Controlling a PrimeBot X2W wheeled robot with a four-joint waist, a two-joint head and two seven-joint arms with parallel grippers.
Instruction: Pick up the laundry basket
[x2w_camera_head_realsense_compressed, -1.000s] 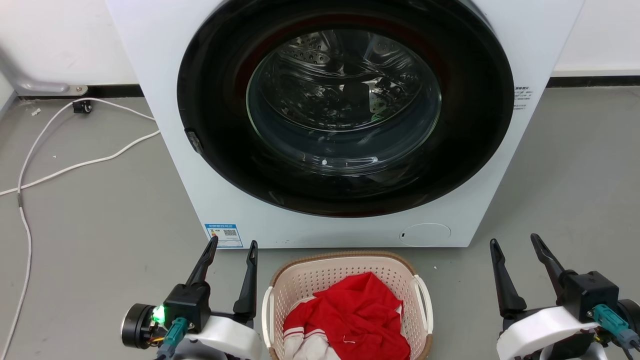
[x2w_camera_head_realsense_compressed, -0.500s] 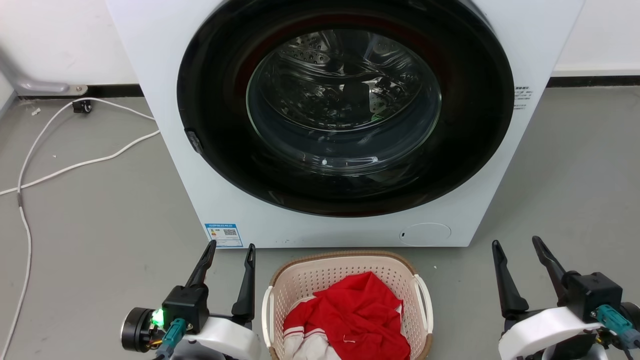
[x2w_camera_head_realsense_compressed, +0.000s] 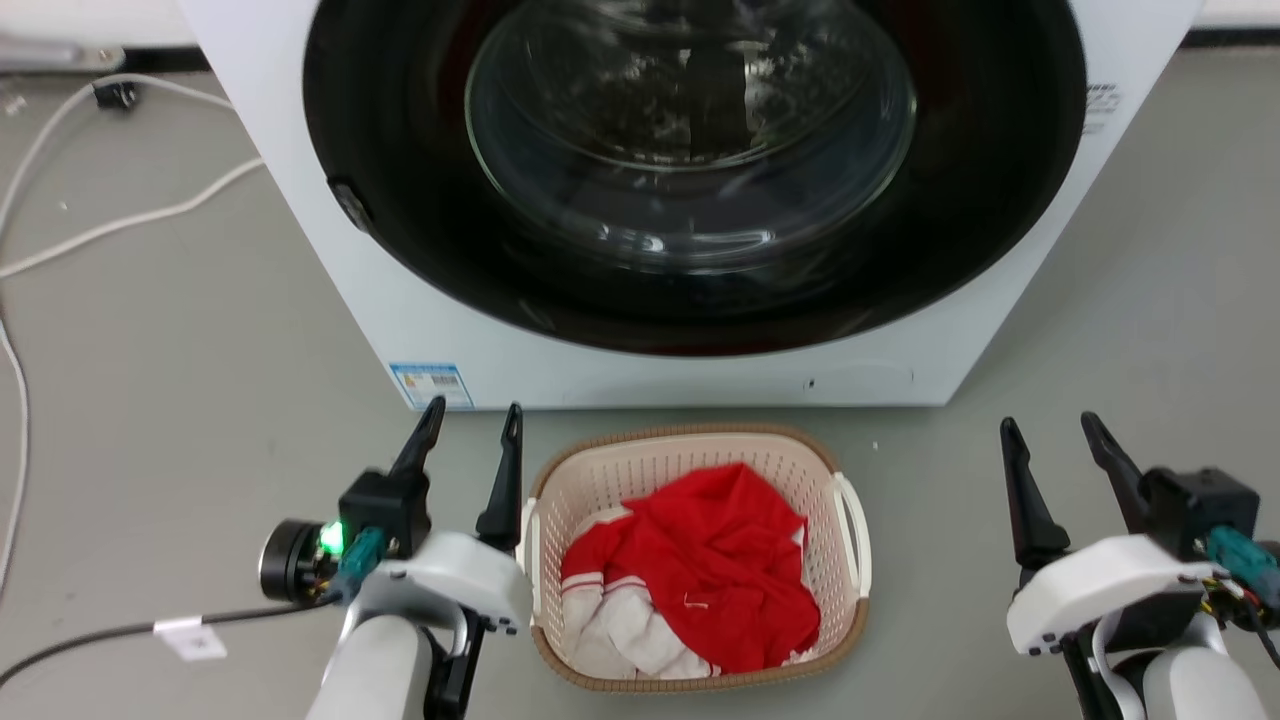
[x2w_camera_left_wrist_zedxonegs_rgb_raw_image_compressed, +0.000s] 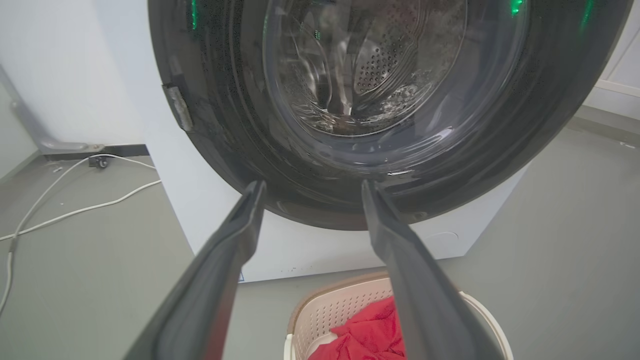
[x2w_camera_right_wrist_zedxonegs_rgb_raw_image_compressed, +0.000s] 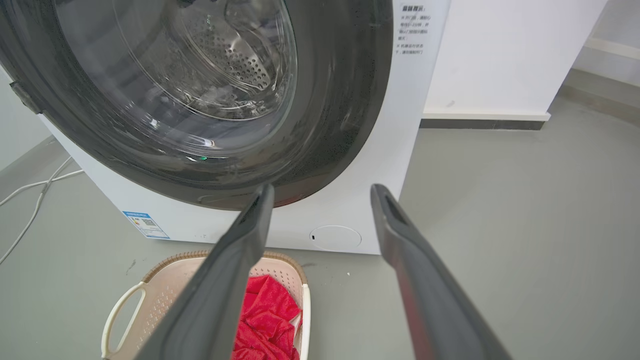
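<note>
The laundry basket stands on the grey floor just in front of the washer, cream and perforated with a brown rim and white side handles, holding red and white clothes. My left gripper is open, its fingers just left of the basket's left handle. Well to the right of the basket, my right gripper is also open with nothing between its fingers. The basket's far rim shows under the left gripper. In the right wrist view the basket lies below and left of the right gripper.
A white front-loading washer with a big dark round door rises right behind the basket. White cables trail over the floor at the left. Bare grey floor lies on both sides of the basket. A white wall stands right of the washer.
The head camera has tipped down, so the washer, basket and both grippers sit higher and more of both forearms shows. Both grippers stay open beside the basket.
</note>
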